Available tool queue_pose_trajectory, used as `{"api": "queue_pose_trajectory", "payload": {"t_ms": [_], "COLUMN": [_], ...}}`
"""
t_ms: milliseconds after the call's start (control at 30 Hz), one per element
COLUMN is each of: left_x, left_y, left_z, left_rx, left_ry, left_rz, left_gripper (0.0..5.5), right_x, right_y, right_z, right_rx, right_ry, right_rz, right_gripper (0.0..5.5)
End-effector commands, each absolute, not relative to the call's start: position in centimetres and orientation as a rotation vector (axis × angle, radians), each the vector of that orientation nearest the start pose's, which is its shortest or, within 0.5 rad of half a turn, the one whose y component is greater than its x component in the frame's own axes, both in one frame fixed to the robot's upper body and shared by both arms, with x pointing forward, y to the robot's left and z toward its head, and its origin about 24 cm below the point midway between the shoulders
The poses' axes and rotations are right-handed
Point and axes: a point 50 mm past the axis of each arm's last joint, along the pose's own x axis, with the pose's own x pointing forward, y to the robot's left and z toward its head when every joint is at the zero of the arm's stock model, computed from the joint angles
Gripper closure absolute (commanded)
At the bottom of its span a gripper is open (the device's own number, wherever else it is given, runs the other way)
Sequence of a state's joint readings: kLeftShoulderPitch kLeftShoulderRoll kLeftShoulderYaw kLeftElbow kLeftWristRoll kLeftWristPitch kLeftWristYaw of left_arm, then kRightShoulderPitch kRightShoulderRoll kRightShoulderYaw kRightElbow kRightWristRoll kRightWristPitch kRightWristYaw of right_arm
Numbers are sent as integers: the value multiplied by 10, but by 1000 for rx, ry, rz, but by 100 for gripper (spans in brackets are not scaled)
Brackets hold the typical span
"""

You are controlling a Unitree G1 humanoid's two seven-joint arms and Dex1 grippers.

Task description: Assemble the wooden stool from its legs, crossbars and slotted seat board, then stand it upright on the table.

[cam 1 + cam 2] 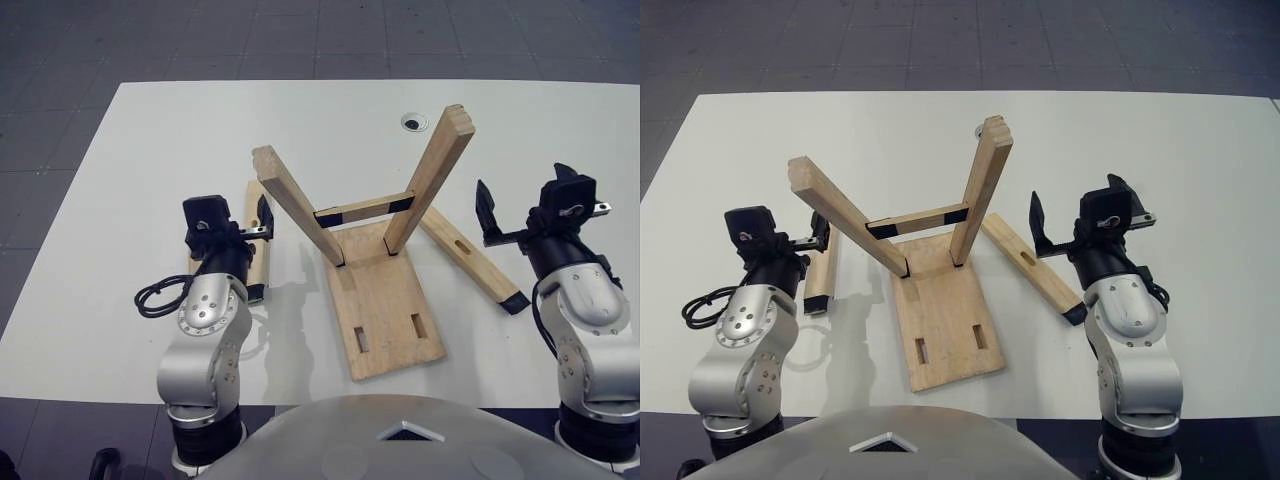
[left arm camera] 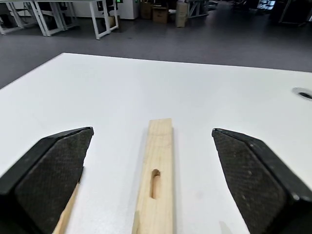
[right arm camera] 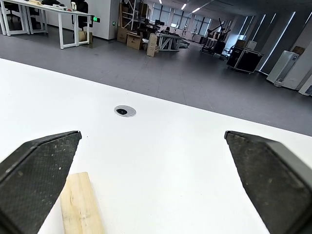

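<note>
Stool half built, with the seat board (image 1: 390, 310) lying flat, two fitted legs (image 1: 300, 205) and a crossbar (image 1: 365, 210) at its far end, I had my left gripper (image 1: 235, 222) spread over the loose leg (image 2: 157, 170) left of the board, my right gripper (image 1: 528, 205) spread too, and the next move looked like pinching that leg.

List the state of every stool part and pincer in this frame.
left pincer: open, empty.
right pincer: open, empty.
seat board: flat on the table, near two slots empty.
left fitted leg: standing in a far slot.
right fitted leg: standing in a far slot.
crossbar: joined between the fitted legs.
right loose leg: lying flat, unattached.
left loose leg: lying flat under the left pincer.
</note>
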State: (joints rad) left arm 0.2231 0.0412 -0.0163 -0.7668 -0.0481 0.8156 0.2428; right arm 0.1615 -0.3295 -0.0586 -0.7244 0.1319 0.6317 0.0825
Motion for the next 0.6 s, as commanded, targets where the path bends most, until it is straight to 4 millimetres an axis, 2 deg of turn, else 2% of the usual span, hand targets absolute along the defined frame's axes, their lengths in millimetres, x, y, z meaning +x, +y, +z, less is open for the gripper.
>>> {"api": "queue_pose_trajectory", "payload": {"t_ms": [33,200,333,433,600], "left_x": [187,184,181,178,180], "left_y": [174,170,164,171,202], "left_z": [90,91,86,84,85], "left_rx": [106,119,90,95,118], "left_ry": [261,243,252,254,232], "left_rz": [369,399,355,375,455], "left_gripper": [98,98,98,98,98], "right_x": [215,234,244,249,253], "right_y": [-176,-176,-180,-198,-234], "right_z": [114,107,104,105,110], "right_rx": [-185,-97,-81,-109,-139], "right_ry": [79,108,121,113,100], "right_rz": [184,265,280,223,97], "right_gripper": [0,0,0,0,0]}}
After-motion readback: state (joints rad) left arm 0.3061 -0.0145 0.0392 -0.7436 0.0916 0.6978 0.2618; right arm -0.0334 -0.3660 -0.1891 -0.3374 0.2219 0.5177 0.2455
